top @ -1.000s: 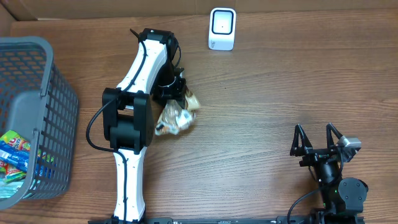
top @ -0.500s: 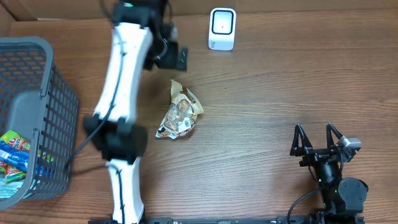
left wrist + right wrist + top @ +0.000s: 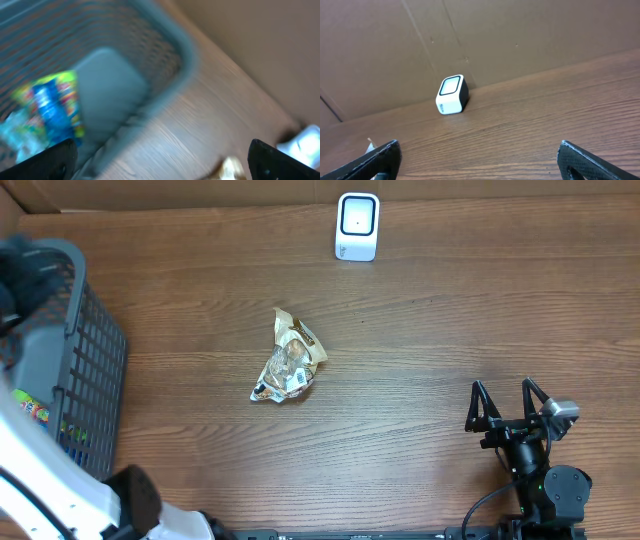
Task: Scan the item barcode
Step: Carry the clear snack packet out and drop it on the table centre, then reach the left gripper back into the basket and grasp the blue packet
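Worktop: brown wood-grain board (image 3: 450,330) backed by a cardboard wall (image 3: 520,30); it carries everything, and the bare room around its middle leaves each piece easy to reach.
Basket: grey mesh (image 3: 95,380) at the left edge, holding bright wrappers (image 3: 50,105); it looks like the bin for goods.
Left arm: white and blurred (image 3: 40,480), stretching over the near left corner.
Left hand: (image 3: 165,161) hangs above the basket rim, fingers spread wide with nothing between them.
Right hand: (image 3: 505,402) sits at the near right edge, spread and empty, facing the far wall; it seems parked out of the way.
Packet: (image 3: 288,365) lies flat and alone in the middle, well apart from both hands and short of the scanner, so nothing holds it; it is crinkled and clear, with tan, lumpy contents.
Scanner: white block (image 3: 357,226) standing at the far edge just before the wall, its window facing up, probably so a code can be shown to it.
Label: white patch (image 3: 297,381) at the packet's near end; whether it bears the barcode is too small to tell.
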Tool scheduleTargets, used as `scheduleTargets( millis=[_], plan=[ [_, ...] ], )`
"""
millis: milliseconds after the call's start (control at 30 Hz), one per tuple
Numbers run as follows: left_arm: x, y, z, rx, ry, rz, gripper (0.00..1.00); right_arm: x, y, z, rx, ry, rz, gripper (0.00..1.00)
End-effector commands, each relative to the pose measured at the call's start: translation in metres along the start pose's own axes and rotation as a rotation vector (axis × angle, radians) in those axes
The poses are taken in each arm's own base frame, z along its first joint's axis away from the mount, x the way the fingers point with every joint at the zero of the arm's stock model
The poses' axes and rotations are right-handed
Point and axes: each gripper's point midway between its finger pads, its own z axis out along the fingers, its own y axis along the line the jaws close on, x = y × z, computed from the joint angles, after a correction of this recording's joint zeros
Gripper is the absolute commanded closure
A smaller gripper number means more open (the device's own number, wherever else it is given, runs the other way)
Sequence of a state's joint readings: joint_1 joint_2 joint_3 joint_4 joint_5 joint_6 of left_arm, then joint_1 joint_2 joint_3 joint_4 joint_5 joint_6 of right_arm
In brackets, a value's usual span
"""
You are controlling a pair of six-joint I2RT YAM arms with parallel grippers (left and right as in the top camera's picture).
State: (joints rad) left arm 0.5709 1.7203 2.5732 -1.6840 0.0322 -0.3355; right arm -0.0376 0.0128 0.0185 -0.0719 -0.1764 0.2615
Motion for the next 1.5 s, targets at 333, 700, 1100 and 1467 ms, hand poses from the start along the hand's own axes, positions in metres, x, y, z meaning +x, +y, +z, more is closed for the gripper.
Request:
scheduleTargets(
  millis=[333, 700, 1100, 1467],
  plan=[
    [0.028, 0.153, 0.125, -0.284, 0.286, -0.412, 0.02, 0.002, 0.002, 0.000, -0.016, -0.001, -0.001, 0.00],
    [0.106, 0.208, 0.216, -0.449, 0.411, -0.396, 0.05, 0.002, 0.002, 0.000, -0.016, -0.001, -0.001, 0.00],
    [0.158, 0.252, 0.242, -0.651, 0.404, -0.424, 0.07, 0.002, 0.002, 0.000, -0.016, -0.001, -0.001, 0.00],
    [0.181, 0.264, 0.255, -0.693, 0.394, -0.408, 0.18, 0.002, 0.002, 0.000, -0.016, -0.001, -0.001, 0.00]
  ],
)
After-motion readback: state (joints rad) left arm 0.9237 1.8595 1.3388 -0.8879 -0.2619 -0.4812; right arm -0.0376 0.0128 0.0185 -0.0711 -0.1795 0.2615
